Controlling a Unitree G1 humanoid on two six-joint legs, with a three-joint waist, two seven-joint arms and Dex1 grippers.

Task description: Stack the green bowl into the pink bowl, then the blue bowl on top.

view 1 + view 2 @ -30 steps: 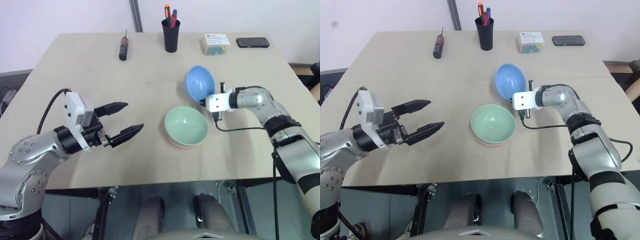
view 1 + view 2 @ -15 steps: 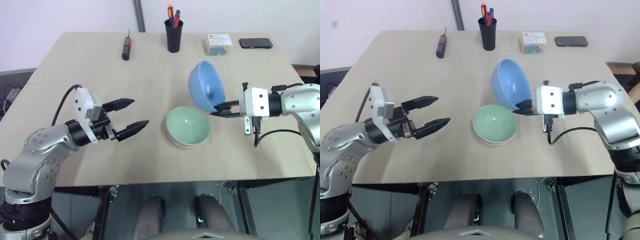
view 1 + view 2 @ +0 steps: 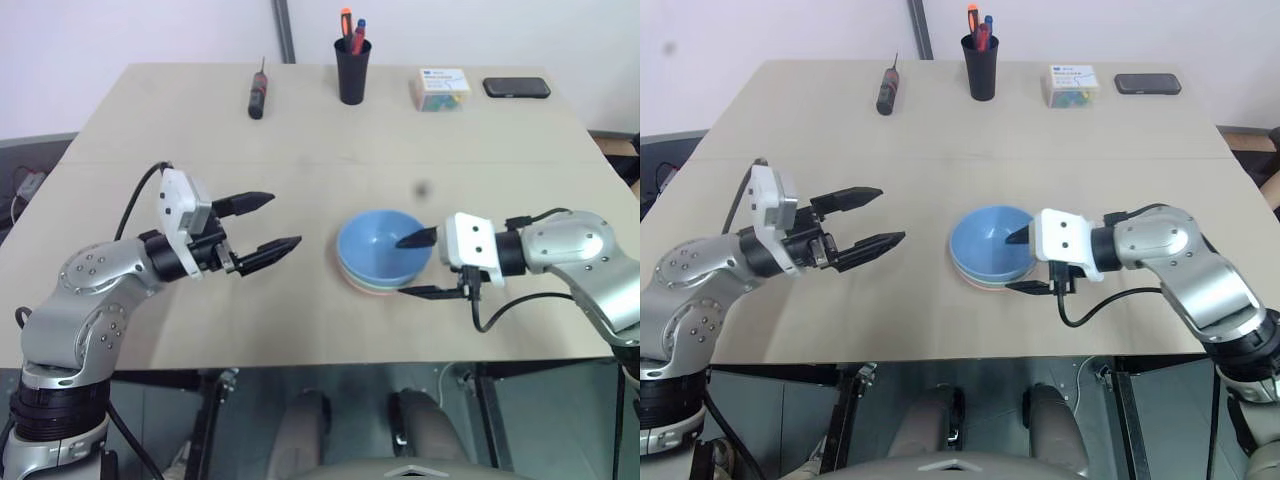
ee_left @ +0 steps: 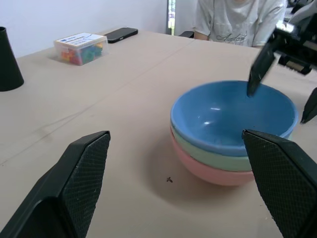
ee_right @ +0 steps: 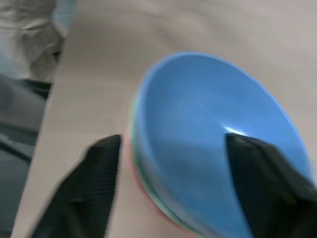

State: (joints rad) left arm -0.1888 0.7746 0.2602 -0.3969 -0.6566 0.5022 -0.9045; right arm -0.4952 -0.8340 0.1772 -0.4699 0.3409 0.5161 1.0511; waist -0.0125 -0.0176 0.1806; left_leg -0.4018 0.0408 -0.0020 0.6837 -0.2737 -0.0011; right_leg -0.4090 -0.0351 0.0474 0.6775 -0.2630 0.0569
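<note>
Blue bowl (image 3: 384,246) sits nested atop the stack, at nine o'clock from the spread right gripper (image 3: 417,265) straddling its rim.

Both arms are silver-grey metal with rounded, screw-studded joints and black bands — each ends in a white block. The left pincer (image 3: 268,222) and right pincer (image 3: 422,265) have two tapered black fingers; black cables loop from each wrist.

No text can be read; the label on the clear box (image 3: 439,88) (beside the phone (image 3: 516,88)) is illegible.
</note>
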